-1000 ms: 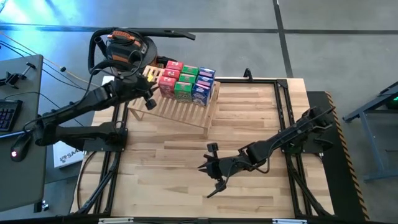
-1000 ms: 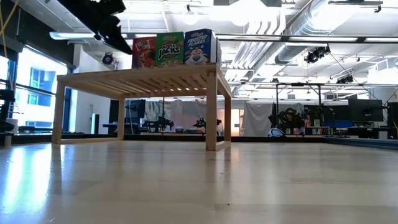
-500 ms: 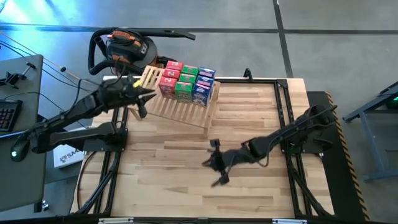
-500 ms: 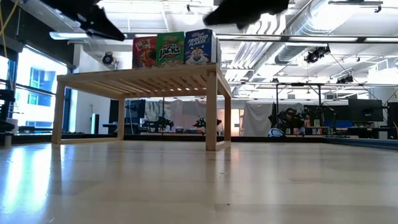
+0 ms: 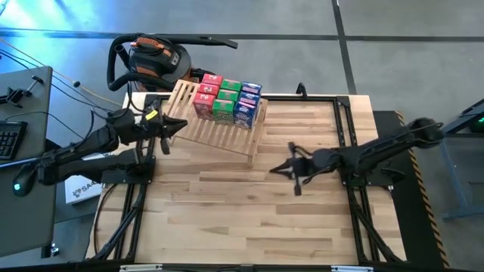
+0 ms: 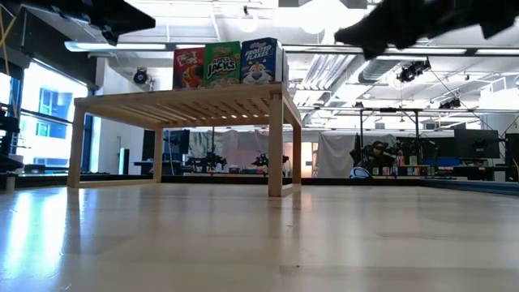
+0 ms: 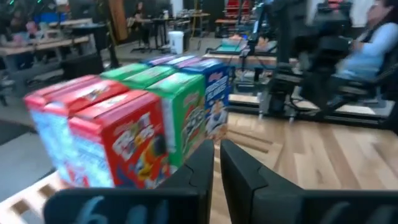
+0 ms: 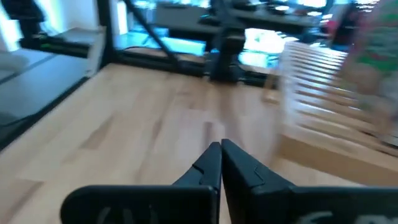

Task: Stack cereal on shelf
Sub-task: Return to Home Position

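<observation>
The cereal (image 5: 227, 100) stands in tight colour rows at one end of the shelf (image 5: 219, 134), so nothing needs holding; the left jaws hover closed and empty beside the shelf; the right jaws, closed too, hang above the table (image 5: 227, 227).

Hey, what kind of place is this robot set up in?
Most likely a robotics lab in an open industrial hall: exposed ceiling ducts overhead, monitors on benches in the background, a person seated at another station, and a shop vacuum beside the table.
</observation>
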`<state>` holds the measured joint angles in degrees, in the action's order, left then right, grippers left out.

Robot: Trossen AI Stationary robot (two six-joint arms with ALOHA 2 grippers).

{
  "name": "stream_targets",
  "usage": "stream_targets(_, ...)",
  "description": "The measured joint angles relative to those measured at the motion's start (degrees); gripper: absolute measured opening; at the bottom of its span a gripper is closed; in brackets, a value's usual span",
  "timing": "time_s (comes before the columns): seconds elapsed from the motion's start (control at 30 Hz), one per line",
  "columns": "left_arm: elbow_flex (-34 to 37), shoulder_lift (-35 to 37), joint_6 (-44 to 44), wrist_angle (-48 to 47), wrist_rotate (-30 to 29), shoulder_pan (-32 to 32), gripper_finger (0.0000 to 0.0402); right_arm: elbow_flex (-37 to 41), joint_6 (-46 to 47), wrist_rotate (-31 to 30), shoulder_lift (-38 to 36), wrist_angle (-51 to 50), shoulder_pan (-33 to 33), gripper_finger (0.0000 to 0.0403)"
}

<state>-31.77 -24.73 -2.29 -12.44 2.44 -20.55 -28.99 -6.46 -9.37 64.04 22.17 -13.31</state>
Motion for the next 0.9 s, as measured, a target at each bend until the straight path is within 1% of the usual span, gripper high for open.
stream_targets(0.07,0.3,-0.3,-0.8,1.2,0.0,1.4,0.0012,3.4,-0.1,-1.2,-4.6,0.3,1.2,0.0)
stream_targets(0.13,1.9,-1.1,-0.8,5.0,0.0,2.6,0.0005,6.5,-0.3,-1.6,-9.4,0.7,2.4,0.0)
stream_targets(0.3,8.1,-2.0,-0.7,15.7,0.0,5.1,0.0001,12.9,-1.1,-1.3,-20.3,1.3,5.4,0.0)
stream_targets(0.5,14.5,-2.4,0.2,23.2,0.0,7.6,0.0,19.9,-1.1,-1.1,-31.7,1.3,8.3,0.0)
stream_targets(0.73,18.1,-2.3,0.2,26.8,0.0,9.6,0.0,28.1,0.6,-0.8,-43.4,1.5,12.2,0.0)
stream_targets(0.9,20.6,-2.3,0.6,29.7,0.0,10.6,0.0,28.4,2.6,-0.7,-49.6,-5.8,14.0,0.0)
